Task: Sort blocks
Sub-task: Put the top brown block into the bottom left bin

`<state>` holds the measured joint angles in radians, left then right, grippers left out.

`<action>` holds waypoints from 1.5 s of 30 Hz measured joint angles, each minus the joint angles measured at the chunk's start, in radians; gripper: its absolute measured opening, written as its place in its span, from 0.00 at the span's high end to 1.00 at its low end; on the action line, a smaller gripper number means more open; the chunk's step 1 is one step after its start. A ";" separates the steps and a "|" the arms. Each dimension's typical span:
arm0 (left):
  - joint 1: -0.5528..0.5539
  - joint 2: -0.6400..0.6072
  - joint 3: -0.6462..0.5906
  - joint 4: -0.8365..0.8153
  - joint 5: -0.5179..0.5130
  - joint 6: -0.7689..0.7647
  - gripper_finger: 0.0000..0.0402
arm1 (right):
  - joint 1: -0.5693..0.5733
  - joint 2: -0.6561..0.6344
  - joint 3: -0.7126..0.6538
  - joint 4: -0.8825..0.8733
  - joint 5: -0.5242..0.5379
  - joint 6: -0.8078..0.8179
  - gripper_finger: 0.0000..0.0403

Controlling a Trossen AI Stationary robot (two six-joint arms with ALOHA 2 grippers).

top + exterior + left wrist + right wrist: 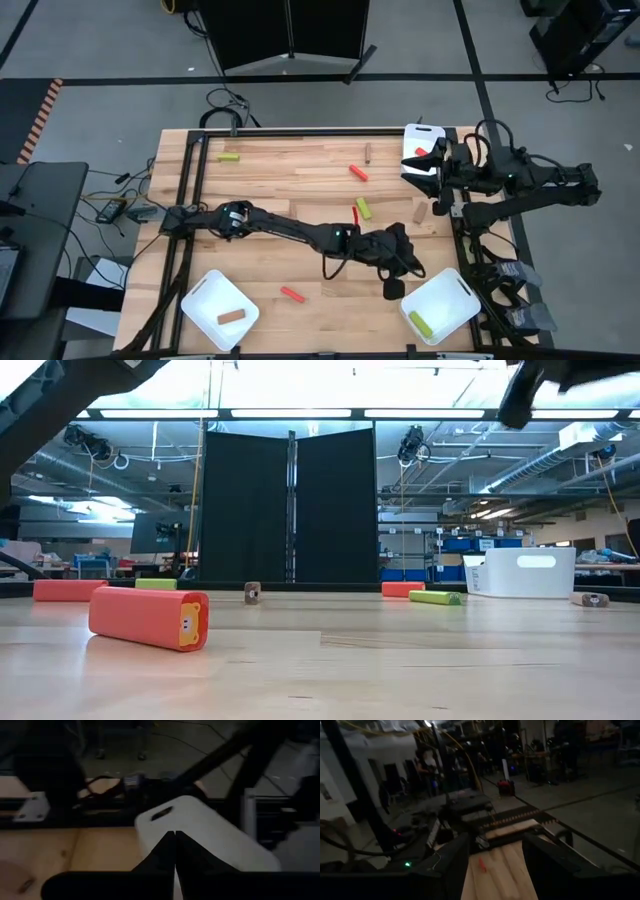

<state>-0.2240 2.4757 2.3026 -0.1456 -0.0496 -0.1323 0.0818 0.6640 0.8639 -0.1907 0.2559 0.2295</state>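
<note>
The left hand [393, 287] hangs with its two dark fingers [165, 851] pressed together and nothing between them, right at the rim of a white rounded-square tray [465, 290] at the worktop's [300, 240] near right corner; inside that tray, just beyond the hand, lies one yellow-green block [421, 324], a short stick with rounded ends. To this hand's other side, near the front edge, a red block [292, 294] of the same stubby shape lies alone on the bare wood, and farther off a second white tray [205, 290] holds a plain brown block [231, 316]. Beyond the hand, toward mid-worktop, a yellow-green stick lies with a brown block [419, 212] beside it. Farther still are another red block [358, 173], a brown one [367, 153] and a lone yellow-green one [230, 157]. The right hand [437, 168] waits with its fingers spread apart and empty over a far white tray [415, 134] holding a red block [422, 153].
</note>
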 joint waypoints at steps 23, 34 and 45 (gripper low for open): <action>0.007 -1.151 -1.724 1.099 -0.402 -0.055 0.96 | -0.040 0.548 0.000 -0.078 0.083 0.186 0.52; 0.000 -1.432 -1.900 1.061 -0.531 -0.055 0.95 | -0.152 0.874 0.055 0.008 0.366 0.347 0.52; 0.000 -1.437 -1.900 1.035 -0.545 -0.056 0.95 | -0.485 0.923 0.152 -0.212 0.219 0.449 0.50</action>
<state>-0.2245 1.0387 0.4026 0.8893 -0.5945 -0.1879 -0.4034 1.5867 1.0161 -0.4027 0.4752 0.6781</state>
